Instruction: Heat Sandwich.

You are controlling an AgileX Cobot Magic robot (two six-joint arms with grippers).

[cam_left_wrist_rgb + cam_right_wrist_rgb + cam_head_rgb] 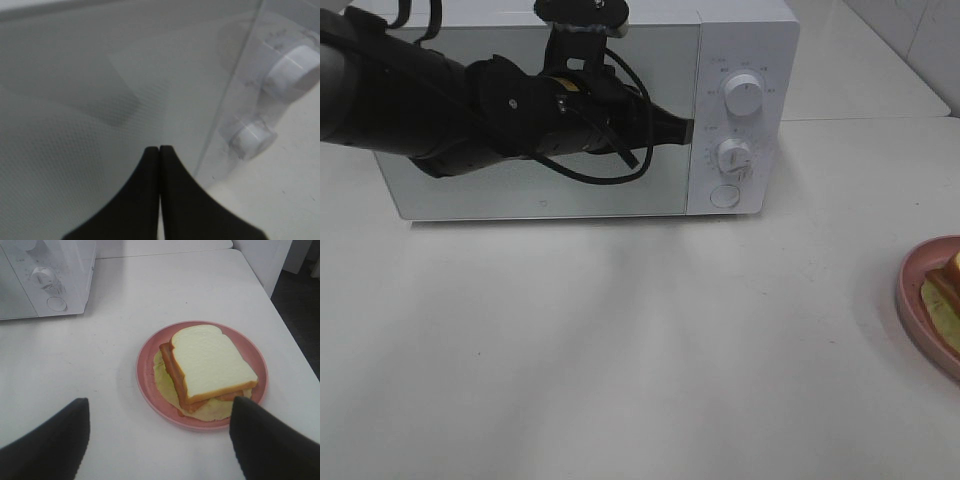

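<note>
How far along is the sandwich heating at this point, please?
Nothing looks done yet: the microwave door appears closed. In hand: the left tool, fingers together, sits at the door's edge by the dials. Left: open it and load the sandwich, which lies on the pink plate under the open right tool.

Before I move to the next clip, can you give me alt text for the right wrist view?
A sandwich lies on a pink plate on a white table, seen between the two dark fingers of the open right gripper above it. The microwave, showing a dial and a round button, stands in the far corner.
</note>
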